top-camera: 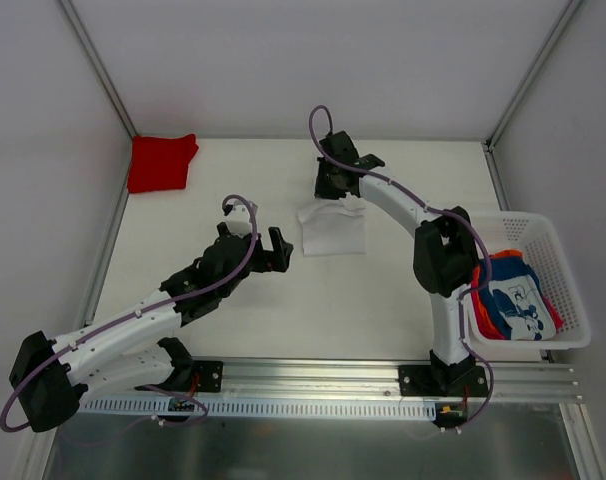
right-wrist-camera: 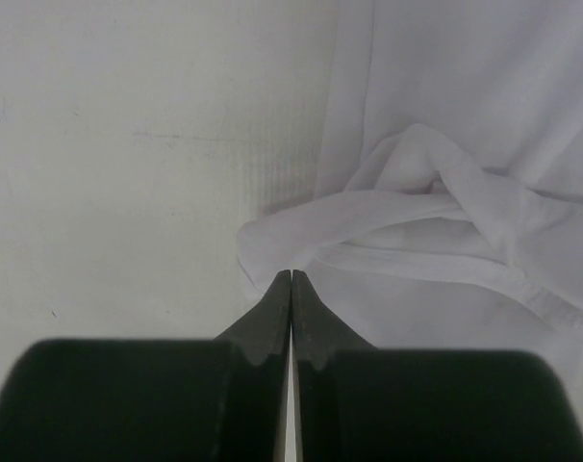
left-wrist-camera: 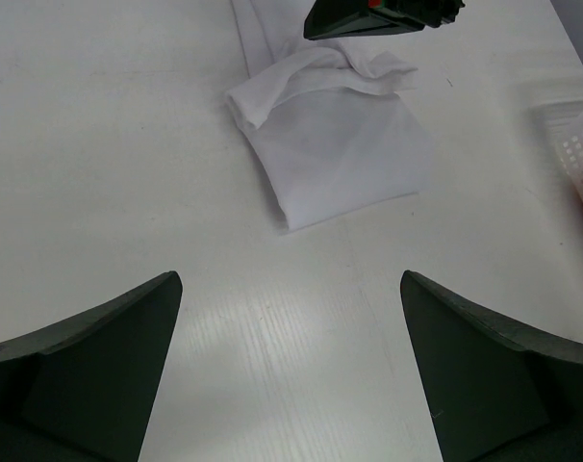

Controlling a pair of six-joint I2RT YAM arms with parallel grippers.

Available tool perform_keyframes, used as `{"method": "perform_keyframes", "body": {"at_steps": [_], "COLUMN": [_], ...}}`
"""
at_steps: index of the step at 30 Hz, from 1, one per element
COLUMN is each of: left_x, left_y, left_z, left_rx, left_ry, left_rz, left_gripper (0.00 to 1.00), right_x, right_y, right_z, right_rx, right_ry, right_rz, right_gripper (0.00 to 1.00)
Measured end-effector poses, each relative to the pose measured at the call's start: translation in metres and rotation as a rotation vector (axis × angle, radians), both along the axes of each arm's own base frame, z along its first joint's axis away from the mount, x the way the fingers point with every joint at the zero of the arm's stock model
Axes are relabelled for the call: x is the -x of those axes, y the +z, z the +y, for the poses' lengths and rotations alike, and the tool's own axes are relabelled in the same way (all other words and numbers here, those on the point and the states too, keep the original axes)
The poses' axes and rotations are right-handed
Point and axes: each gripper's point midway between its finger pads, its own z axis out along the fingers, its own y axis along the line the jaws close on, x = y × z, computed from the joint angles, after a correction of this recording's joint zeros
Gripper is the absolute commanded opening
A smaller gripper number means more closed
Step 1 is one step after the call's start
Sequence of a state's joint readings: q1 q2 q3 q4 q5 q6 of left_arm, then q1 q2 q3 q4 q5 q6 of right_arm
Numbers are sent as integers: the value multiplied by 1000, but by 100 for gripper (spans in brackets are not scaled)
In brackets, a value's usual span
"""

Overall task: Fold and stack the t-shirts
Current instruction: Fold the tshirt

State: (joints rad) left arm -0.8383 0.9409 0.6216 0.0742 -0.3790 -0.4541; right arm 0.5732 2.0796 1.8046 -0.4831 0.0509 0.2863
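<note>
A partly folded white t-shirt lies at the table's middle back, its far edge rumpled. My right gripper hovers above that rumpled edge; in the right wrist view its jaws are shut, tips empty above the white t-shirt. My left gripper hovers open just left of the shirt, nothing between its fingers; the white t-shirt lies ahead of it. A folded red t-shirt sits in the far left corner. A blue t-shirt with white print lies on orange-red cloth in the basket.
The white mesh basket stands at the right edge of the table, its corner showing in the left wrist view. Metal frame posts rise at both back corners. The arms' mounting rail runs along the near edge.
</note>
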Motion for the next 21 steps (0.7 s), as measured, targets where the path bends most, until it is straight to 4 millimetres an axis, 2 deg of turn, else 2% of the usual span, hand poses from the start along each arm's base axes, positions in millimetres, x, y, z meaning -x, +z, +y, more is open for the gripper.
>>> {"method": "perform_keyframes", "body": {"at_steps": [7,13,21], "left_x": [2,-1,-2], "left_y": [-9,-19,-31], "left_z": [3,4,3], "left_rx": [-19,-47,-74], "left_ry": [8,24,25], "left_rz": [16,35,61], "left_gripper": [99,99,99], "right_x": [-2,16,17], "right_y": [-14,-49,-53], "right_z": [-10,-22,-24], "right_rx": [13,49,58], "right_ry": [-19,-29,-33], "right_rz": [27,95,97], "right_gripper": [1,1,1]}}
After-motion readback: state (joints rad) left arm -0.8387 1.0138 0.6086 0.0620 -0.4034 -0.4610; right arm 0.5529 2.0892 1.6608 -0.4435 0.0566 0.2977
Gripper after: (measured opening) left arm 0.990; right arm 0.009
